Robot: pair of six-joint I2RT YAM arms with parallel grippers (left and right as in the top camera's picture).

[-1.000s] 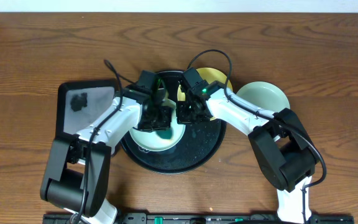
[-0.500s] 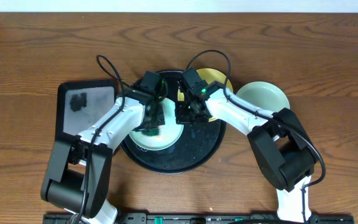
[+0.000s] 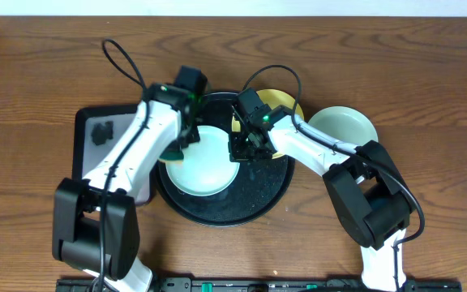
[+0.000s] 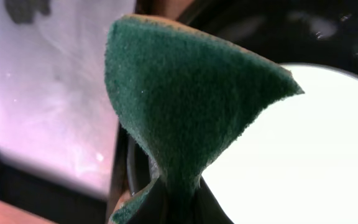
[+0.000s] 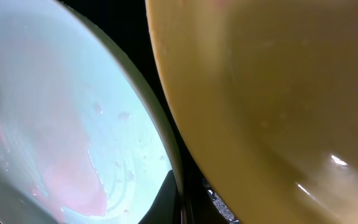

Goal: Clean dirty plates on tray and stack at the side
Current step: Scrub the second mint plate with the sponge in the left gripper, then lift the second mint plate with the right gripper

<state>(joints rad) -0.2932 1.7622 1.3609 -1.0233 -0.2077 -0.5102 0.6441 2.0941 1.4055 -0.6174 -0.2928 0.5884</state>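
Sponge (green, pinched) in left end effector

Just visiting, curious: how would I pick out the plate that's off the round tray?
Find the large round black tray mid-table. Just beyond its right rim, a pale mint-green plate sits on the bare wooden table. The second mint-green plate lies on the tray and the yellow plate overlaps its rim; only this one is clear of it.

The table was brown with wavy wood grain. The tray was black. The mint plate was pale green with a pink smear; the yellow plate was pale. The sponge was dark green.
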